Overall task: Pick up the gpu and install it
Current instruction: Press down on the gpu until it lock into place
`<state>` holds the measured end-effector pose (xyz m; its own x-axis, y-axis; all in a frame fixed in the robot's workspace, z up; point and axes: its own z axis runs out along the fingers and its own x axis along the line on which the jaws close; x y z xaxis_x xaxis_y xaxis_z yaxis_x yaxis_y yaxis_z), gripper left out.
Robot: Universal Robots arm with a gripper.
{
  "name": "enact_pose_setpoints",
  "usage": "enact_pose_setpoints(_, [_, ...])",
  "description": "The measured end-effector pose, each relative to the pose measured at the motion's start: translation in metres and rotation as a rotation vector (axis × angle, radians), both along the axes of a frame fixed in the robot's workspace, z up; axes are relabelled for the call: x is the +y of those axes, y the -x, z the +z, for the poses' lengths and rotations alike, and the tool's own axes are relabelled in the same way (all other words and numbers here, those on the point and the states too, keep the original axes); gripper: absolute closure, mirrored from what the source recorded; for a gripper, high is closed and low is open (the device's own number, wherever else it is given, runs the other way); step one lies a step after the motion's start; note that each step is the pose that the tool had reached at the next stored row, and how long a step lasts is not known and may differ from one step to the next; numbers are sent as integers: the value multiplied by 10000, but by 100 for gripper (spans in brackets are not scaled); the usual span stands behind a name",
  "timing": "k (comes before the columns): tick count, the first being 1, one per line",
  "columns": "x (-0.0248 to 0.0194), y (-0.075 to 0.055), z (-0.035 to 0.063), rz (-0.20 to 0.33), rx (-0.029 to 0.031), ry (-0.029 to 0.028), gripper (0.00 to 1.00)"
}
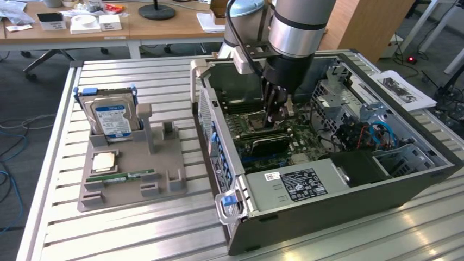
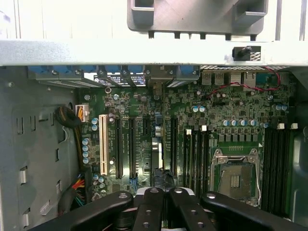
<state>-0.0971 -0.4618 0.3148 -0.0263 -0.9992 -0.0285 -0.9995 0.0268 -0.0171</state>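
Observation:
The gpu stands on edge low inside the open computer case, its black cooler block facing the front, right over the green motherboard. My gripper reaches straight down into the case and is shut on the card's top edge. In the wrist view the black fingers meet at my gripper. Beyond them the gpu shows edge-on, lined up with the long expansion slots. Whether the card sits fully in a slot is hidden.
A grey parts tray lies on the slatted table at the exterior view's left, holding a silver hard drive, a processor chip and a thin memory stick. The case holds an open CPU socket, a power supply and drive cages.

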Motion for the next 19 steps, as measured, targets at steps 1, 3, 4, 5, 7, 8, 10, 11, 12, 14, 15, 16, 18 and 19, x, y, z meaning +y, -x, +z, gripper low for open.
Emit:
enact_pose_setpoints(1, [0,0,0,0,0,0,89])
enact_pose_setpoints(3, [0,0,0,0,0,0,89])
enact_pose_setpoints(4, [0,0,0,0,0,0,89])
enact_pose_setpoints(5, [0,0,0,0,0,0,89])
enact_pose_setpoints(7, [0,0,0,0,0,0,89])
enact_pose_setpoints(8, [4,0,0,0,1,1,89])
enact_pose_setpoints(10, [20,2,-5,-1,0,1,89])
enact_pose_setpoints(11, [30,3,-8,0,0,0,89])
enact_pose_setpoints(12, [42,4,-11,0,-1,0,89])
enact_pose_setpoints(14, [60,4,-20,-1,0,-1,89])
enact_pose_setpoints(15, [65,4,-32,0,-1,-1,89])
enact_pose_setpoints(16, [69,3,-49,1,-1,-3,89])
enact_pose_setpoints(18, [77,4,-83,0,0,0,89])
enact_pose_setpoints(19, [80,4,-102,0,0,1,89])
